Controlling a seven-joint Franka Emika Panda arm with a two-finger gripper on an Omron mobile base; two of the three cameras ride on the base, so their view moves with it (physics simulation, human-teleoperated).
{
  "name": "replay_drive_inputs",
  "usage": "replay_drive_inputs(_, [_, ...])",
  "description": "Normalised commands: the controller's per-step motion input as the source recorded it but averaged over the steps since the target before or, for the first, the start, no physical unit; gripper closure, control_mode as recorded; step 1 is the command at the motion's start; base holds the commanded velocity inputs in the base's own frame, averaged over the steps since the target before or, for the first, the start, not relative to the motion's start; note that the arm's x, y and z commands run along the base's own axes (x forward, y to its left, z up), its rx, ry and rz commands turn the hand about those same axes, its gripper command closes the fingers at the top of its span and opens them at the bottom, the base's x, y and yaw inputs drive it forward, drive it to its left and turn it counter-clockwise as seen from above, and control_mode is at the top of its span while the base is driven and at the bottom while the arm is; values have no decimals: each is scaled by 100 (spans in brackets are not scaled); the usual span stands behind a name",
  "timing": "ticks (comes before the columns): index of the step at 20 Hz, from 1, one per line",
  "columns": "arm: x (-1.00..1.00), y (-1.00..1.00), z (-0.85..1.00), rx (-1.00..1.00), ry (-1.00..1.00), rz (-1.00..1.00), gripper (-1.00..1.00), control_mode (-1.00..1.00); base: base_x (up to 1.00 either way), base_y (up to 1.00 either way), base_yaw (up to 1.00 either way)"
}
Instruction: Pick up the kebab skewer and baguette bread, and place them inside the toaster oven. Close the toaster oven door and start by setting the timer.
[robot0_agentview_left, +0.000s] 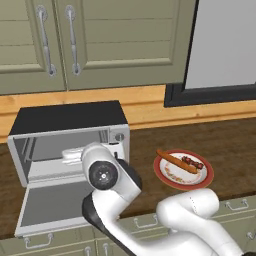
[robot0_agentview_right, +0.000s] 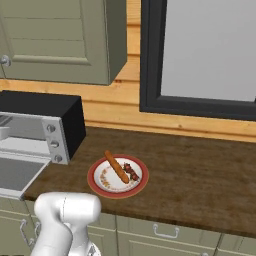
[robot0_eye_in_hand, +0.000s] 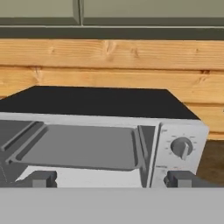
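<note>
On the wooden bench, the toaster oven stands open; right of it, a plate carries the baguette bread and kebab skewer. The end effector faces the oven, wide open, empty.

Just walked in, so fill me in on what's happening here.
The arm's gripper is open and empty, facing the toaster oven, whose door is folded down. The baguette and skewer lie side by side on a plate on the counter, to the oven's right. Nothing is loaded yet.
</note>
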Motion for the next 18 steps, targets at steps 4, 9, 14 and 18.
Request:
replay_drive_inputs(4, [4, 44, -17, 0, 0, -11, -100, -100, 0, 0, 0])
replay_drive_inputs(9, [2, 28, -23, 0, 1, -9, -100, -100, 0, 0, 0])
replay_drive_inputs(14, [18, 7, -5, 0, 0, -4, -100, -100, 0, 0, 0])
replay_drive_inputs(18, [35, 26, -27, 0, 0, 3, -100, -100, 0, 0, 0])
